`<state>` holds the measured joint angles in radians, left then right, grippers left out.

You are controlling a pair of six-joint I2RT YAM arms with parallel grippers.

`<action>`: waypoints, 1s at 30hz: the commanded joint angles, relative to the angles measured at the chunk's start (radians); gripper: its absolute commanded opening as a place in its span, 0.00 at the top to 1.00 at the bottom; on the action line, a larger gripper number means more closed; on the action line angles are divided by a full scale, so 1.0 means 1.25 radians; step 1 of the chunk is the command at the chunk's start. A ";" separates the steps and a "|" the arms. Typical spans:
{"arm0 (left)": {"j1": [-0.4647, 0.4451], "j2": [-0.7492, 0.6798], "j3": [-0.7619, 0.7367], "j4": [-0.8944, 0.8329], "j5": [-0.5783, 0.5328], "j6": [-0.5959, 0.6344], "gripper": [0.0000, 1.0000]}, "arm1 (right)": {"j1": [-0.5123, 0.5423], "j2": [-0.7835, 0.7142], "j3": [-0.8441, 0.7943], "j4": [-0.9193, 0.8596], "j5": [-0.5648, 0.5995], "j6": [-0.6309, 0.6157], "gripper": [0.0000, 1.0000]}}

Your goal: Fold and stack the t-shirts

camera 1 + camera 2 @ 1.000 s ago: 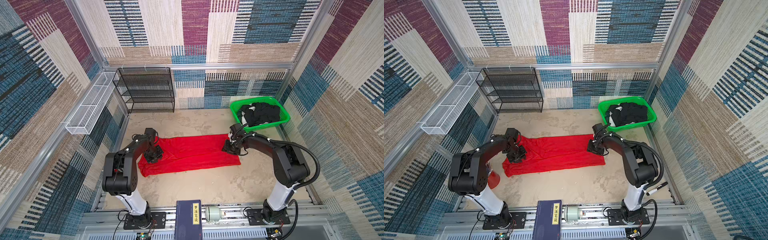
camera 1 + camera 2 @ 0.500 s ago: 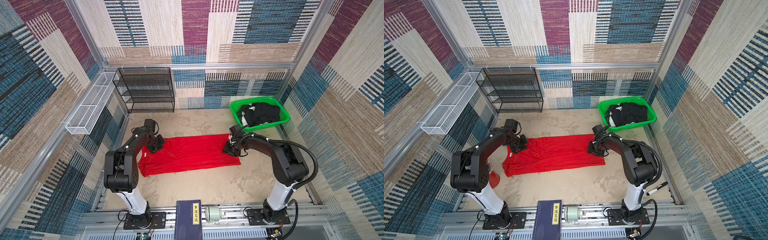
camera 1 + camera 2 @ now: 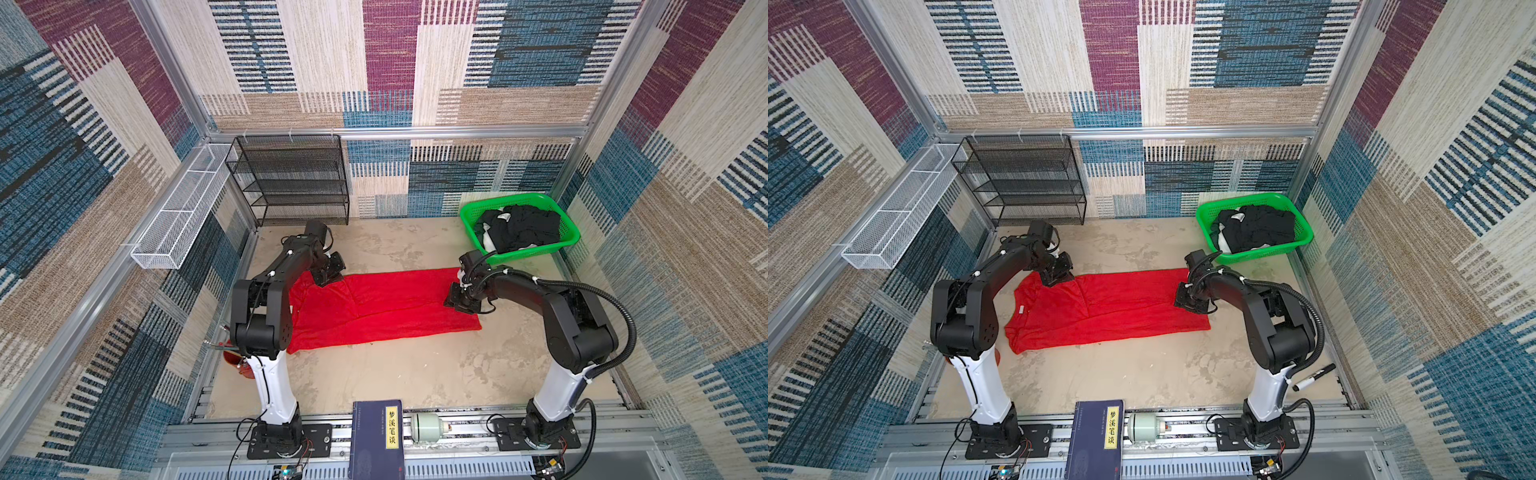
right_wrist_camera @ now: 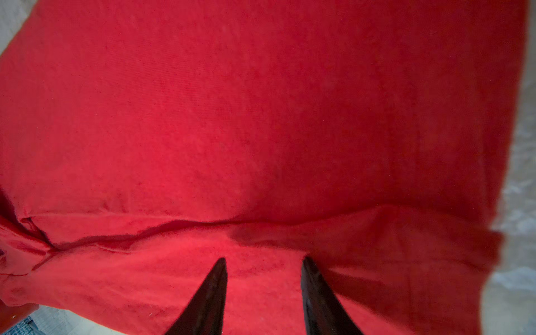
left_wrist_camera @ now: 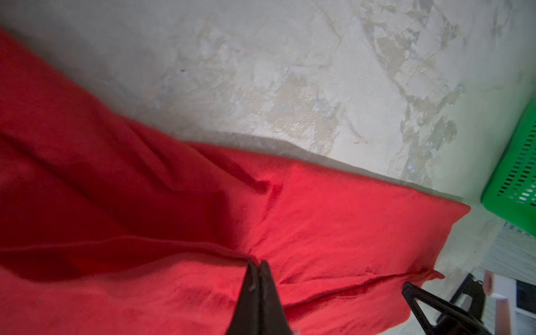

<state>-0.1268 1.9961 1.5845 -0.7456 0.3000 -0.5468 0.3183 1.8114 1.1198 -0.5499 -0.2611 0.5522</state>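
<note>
Red t-shirt (image 3: pixel 382 307) spread between my end effectors. Left end effector (image 5: pixel 256 262) pinched shut on its middle crease; right end effector (image 4: pixel 264 261) half open at hem, holding nothing. Risk: thin pinch slips, fold collapses.

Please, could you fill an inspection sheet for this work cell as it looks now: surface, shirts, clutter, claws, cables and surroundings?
Surface: beige table, patchy finish.
Job's things: red shirt spread flat mid-table; black shirts heaped in the green basket at the far right.
Clutter: blue book and pale cylinder on the front rail; marker near the right arm's base.
Claws: left claw shut, pinching the red shirt's middle crease; right claw open over its basket-side end.
Cables: black hose loops off the right arm; thin wires at the left base.
Surroundings: black wire rack, white wire tray, patterned walls.
</note>
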 commanded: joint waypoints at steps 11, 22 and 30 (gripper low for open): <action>-0.023 -0.016 0.010 0.063 0.099 0.079 0.71 | 0.029 0.038 0.187 -0.098 0.138 -0.040 0.55; 0.020 -0.145 -0.219 -0.044 -0.154 -0.007 0.67 | 0.036 0.255 0.417 -0.107 0.057 -0.075 0.51; 0.014 -0.098 -0.239 -0.064 -0.183 -0.026 0.67 | 0.028 0.227 0.304 -0.140 0.105 -0.070 0.50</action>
<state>-0.1043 1.8420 1.2785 -0.8082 0.1040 -0.5503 0.3580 2.1201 1.5631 -0.6468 -0.1715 0.4519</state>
